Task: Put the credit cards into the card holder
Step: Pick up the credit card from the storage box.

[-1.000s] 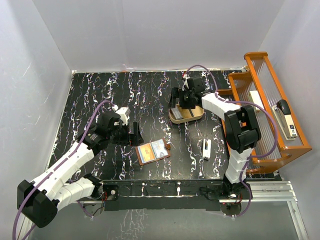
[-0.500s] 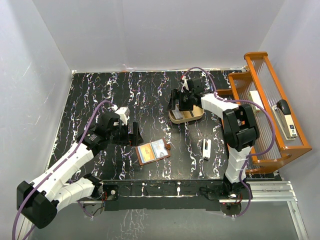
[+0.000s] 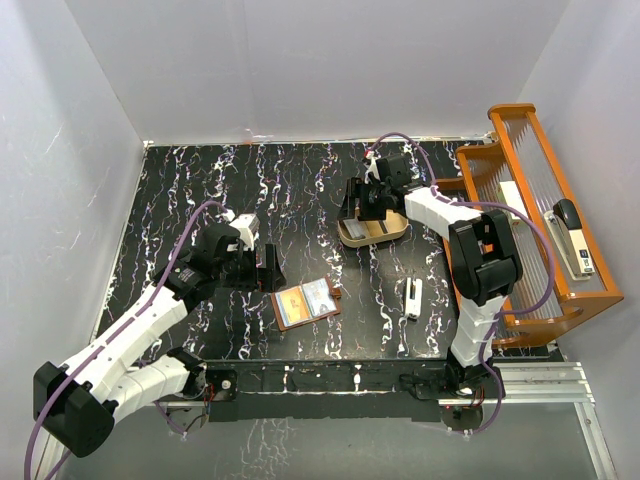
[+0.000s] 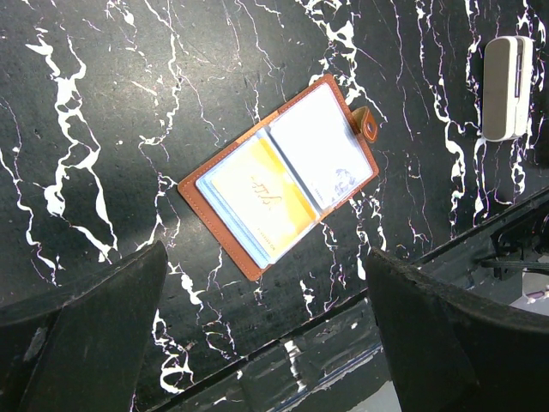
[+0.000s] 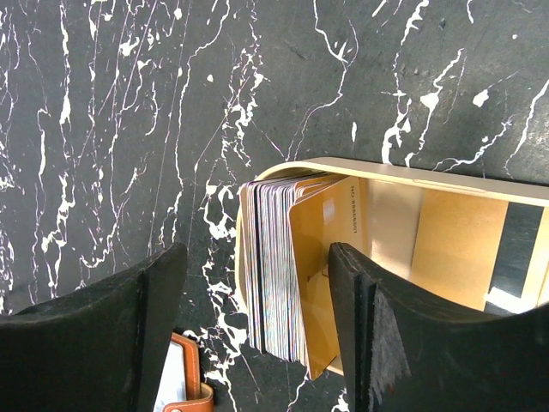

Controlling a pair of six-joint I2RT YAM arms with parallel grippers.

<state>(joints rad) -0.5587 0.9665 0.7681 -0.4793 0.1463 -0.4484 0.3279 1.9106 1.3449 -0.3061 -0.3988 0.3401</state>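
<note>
Black, white-veined marble worktop (image 3: 200, 180) fills the space between plain pale walls, with an orange wooden rack (image 3: 520, 120) standing off its right edge.

Near the front middle lies the small brown leather card holder (image 4: 196, 190), spread open and flat, clear pockets facing up. An orange-yellow card (image 4: 262, 197) sits in its left pocket and a pale one shows in the right pocket. The left gripper (image 4: 266, 251) hovers high to its left, fingers (image 4: 94, 335) spread wide and touching nothing. That arm looks just as it did a second ago, and the holder has not moved.

Farther back and to the right stands a tan oval tray (image 5: 386, 169). The stack of credit cards (image 5: 270, 266) stands on edge at the tray's left end, a gold card at the front. The right gripper (image 5: 257, 283) hangs over that stack with one finger (image 5: 103, 335) on each side. The fingers are apart, and I can't see them pressing the cards. Compared with a second ago, this wrist has shifted slightly to the left over the tray, while the tray stays put.

A narrow white oblong stick (image 3: 412, 298) lies alone on the worktop to the right of the holder, where it was before.
</note>
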